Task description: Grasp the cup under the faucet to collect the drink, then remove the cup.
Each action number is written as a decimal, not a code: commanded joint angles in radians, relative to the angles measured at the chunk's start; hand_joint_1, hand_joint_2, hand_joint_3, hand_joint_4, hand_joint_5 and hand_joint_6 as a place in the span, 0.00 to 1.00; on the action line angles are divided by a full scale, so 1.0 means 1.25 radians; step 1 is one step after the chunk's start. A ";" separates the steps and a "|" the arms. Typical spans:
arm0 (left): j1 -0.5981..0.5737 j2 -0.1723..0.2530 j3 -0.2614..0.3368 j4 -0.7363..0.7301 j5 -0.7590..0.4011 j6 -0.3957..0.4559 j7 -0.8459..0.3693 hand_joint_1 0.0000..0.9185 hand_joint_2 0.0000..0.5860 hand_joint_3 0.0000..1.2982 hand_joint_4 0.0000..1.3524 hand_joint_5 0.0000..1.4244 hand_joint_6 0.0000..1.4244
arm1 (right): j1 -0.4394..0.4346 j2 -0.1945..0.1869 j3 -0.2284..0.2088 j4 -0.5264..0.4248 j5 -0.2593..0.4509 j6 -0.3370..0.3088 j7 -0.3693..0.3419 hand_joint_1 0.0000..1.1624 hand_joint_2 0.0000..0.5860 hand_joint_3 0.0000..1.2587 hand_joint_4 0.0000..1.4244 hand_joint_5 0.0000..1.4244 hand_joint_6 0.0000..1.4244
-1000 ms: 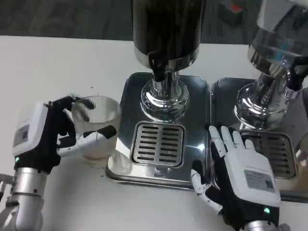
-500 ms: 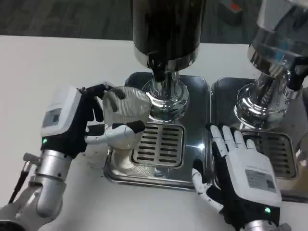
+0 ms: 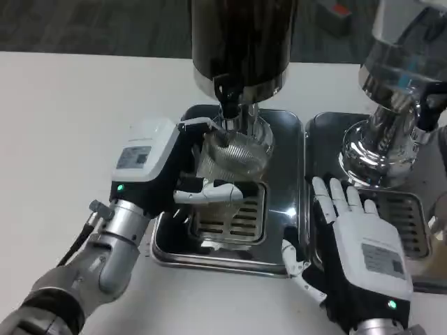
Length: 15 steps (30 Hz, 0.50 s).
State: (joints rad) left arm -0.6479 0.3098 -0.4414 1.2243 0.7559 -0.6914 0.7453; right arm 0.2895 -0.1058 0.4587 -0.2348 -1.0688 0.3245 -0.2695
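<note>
The left arm (image 3: 105, 258), silver and jointed, comes in from the table's (image 3: 70, 125) near-left corner, cut off by the lower edge. The left hand (image 3: 157, 171) has a white back with a grey label and a green light, and its black-and-white fingers are clamped around the cup (image 3: 230, 164), the thumb lying across the cup's front. The cup is clear ribbed plastic, a little blurred, held above the slotted grate (image 3: 237, 220) of the left tray (image 3: 279, 181) and right under the faucet (image 3: 229, 94); whether it touches the grate is hard to tell, and any drink inside cannot be made out. The tray is polished steel with rounded corners, set mid-table toward the far edge. Above it the dark dispenser (image 3: 241, 35) stands on a chrome pedestal, its top cut off. The right hand (image 3: 353, 241) lies flat, palm down, fingers spread apart and holding nothing, over the seam between the two trays near their front edges; its wrist is cut off below. The right tray (image 3: 328, 129) carries a second dispenser (image 3: 401, 77), chrome-based with a clear tank, cropped at the picture's right.
</note>
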 commanded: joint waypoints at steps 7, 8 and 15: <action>-0.024 -0.015 -0.029 0.030 0.007 0.026 0.036 0.49 0.02 0.55 0.56 0.69 0.69 | 0.009 0.025 0.016 0.001 -0.012 0.018 -0.030 0.29 0.89 0.04 0.00 0.00 0.00; -0.020 -0.013 -0.031 0.031 0.007 0.025 0.038 0.48 0.02 0.55 0.56 0.68 0.69 | 0.009 0.026 0.016 0.002 -0.011 0.018 -0.031 0.29 0.89 0.04 0.00 0.00 0.00; 0.024 0.015 -0.050 0.030 0.006 0.008 0.074 0.27 0.05 0.49 0.50 0.66 0.64 | 0.001 0.021 0.012 0.009 -0.001 0.011 -0.026 0.29 0.89 0.04 0.00 0.00 0.00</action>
State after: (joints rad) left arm -0.6526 0.3095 -0.4909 1.2523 0.7558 -0.6703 0.8199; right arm 0.2931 -0.0797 0.4779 -0.2341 -1.0756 0.3375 -0.2948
